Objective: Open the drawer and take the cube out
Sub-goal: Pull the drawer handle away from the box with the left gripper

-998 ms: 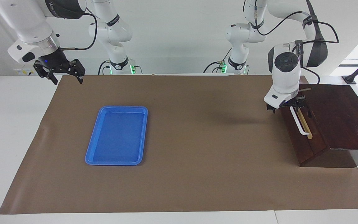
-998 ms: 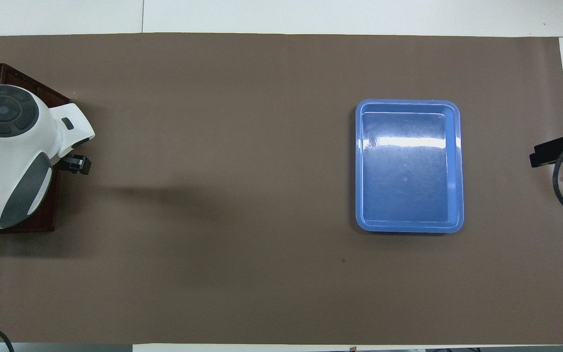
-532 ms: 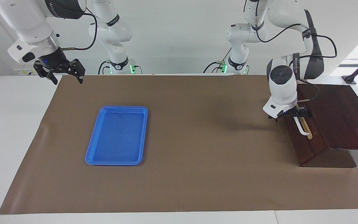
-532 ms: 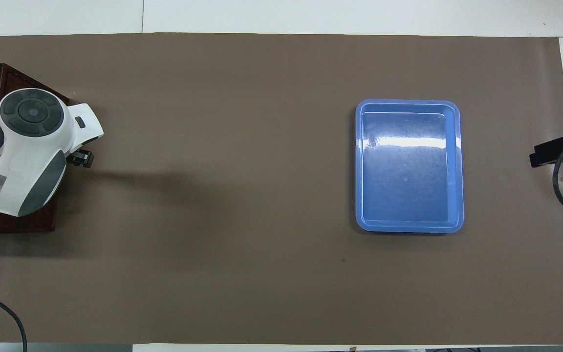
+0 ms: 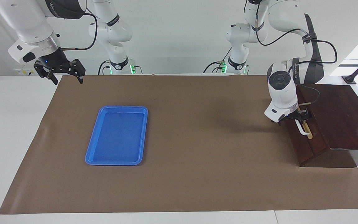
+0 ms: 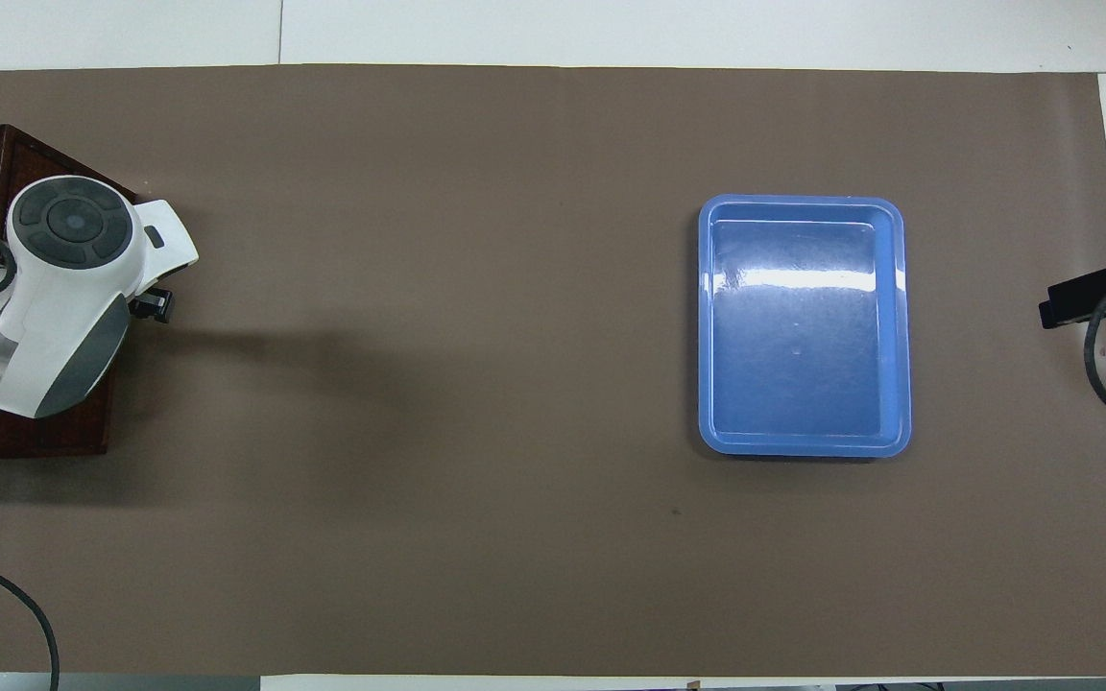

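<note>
On the tabletop (image 5: pixel 179 193), on a brown mat, a dark wooden box (image 5: pixel 337 118) stands at the left arm's end, its drawer (image 5: pixel 306 141) shut. A blue plastic tray (image 5: pixel 117 135) lies toward the right arm's end. The left claw (image 5: pixel 297 118) is at the drawer's white bar handle (image 5: pixel 301 129), fingers spread wide. The right claw (image 5: pixel 64 73) waits over the tabletop's edge, open. The cube is hidden.

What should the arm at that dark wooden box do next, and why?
Probably close on the white handle and pull. The left gripper sits at the handle with jaws open, the drawer looks shut, and no cube is visible. The right gripper waits, raised over the table's edge.
</note>
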### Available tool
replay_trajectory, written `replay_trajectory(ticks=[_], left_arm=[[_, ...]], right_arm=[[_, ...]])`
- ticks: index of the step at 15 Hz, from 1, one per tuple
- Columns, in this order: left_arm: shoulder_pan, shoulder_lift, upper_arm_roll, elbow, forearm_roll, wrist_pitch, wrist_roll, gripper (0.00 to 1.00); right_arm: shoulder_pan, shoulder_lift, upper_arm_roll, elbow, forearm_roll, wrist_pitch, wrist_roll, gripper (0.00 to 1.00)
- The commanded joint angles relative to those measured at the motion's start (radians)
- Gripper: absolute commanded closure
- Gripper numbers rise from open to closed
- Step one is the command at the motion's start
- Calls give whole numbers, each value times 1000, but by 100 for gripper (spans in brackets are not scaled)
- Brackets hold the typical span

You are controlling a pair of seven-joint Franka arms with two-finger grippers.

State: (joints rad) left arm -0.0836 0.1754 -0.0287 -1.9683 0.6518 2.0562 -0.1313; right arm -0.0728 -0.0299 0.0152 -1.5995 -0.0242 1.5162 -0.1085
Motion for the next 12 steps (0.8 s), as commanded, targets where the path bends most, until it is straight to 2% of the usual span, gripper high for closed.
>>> replay_trajectory(ticks=[1, 12], left_arm=[[15, 25, 1, 14, 26, 35, -27, 0], [2, 30, -5, 8, 17, 38, -50, 0]], right_arm=[[-10, -2, 8, -8, 1, 19, -20, 0], [-7, -4, 11, -14, 1, 24, -22, 0]])
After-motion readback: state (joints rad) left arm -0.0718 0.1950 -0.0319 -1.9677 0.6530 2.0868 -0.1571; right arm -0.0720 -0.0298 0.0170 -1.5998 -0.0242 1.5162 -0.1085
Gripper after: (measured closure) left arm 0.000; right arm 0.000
